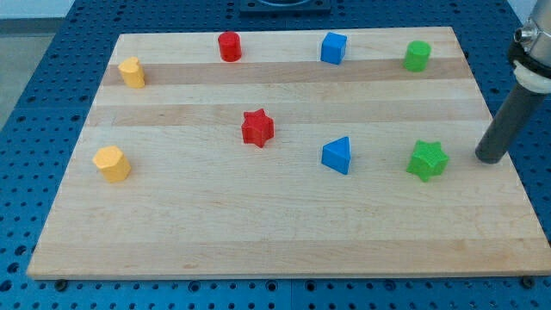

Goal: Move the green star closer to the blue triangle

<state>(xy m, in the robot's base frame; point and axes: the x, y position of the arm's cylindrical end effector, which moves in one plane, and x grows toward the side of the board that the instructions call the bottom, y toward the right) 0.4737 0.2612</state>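
Note:
The green star [427, 160] lies on the wooden board [284, 232] at the view's right. The blue triangle [337, 155] lies to its left, about a hundred pixels away, with bare board between them. My tip [491, 158] rests on the board just to the right of the green star, a short gap apart from it. The dark rod rises from the tip toward the view's upper right.
A red star [256, 127] sits near the middle. A red cylinder [229, 46], a blue cube [333, 48] and a green cylinder [417, 56] line the top edge. Two yellow blocks [132, 72] [112, 163] sit at the left. The board's right edge is close to my tip.

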